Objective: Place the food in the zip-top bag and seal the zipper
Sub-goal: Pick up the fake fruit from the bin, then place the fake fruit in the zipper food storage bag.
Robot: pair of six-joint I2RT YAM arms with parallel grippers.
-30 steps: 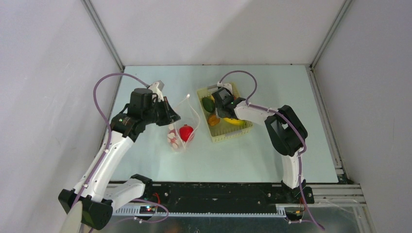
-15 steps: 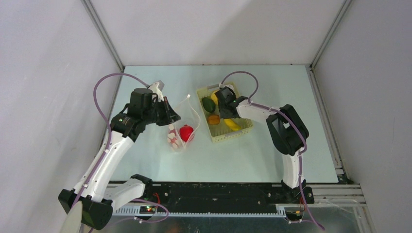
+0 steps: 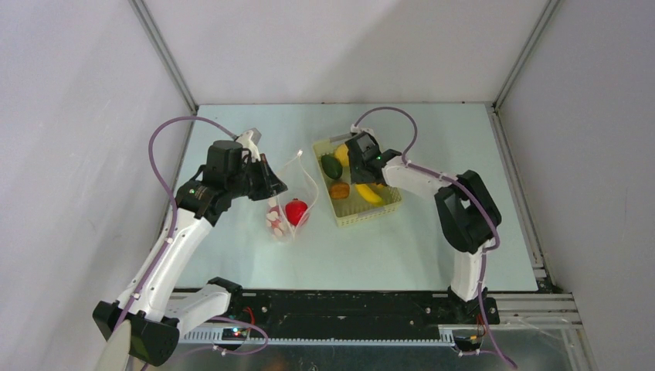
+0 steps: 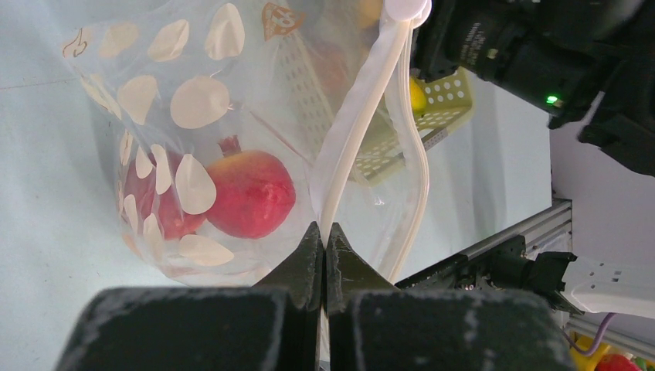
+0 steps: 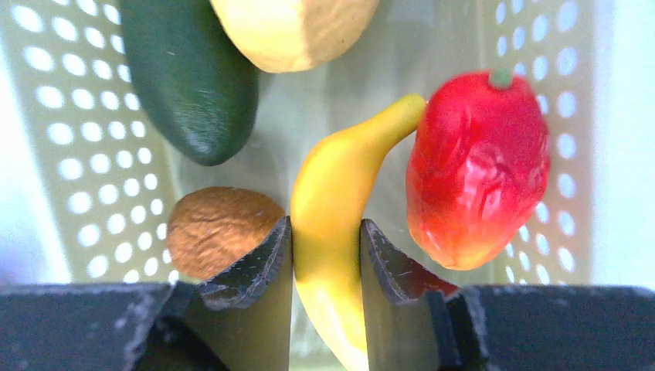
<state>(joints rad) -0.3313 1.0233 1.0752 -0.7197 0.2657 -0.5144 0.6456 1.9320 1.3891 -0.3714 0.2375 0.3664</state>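
Observation:
The clear dotted zip-top bag hangs open to the left of the basket, with a red fruit and a second red piece inside. My left gripper is shut on the bag's white zipper and holds that edge up. My right gripper reaches down into the basket, both pads pressed against the sides of the yellow banana. Round it lie a red fruit, a brown-orange piece, a dark green oval and a pale yellow piece.
The pale yellow perforated basket stands mid-table, its walls close around my right gripper. The bag sits between it and my left gripper. White enclosure walls ring the table on three sides.
My right gripper has shifted slightly toward the far end of the basket and its jaws have narrowed onto the banana. The left arm and bag have not moved.

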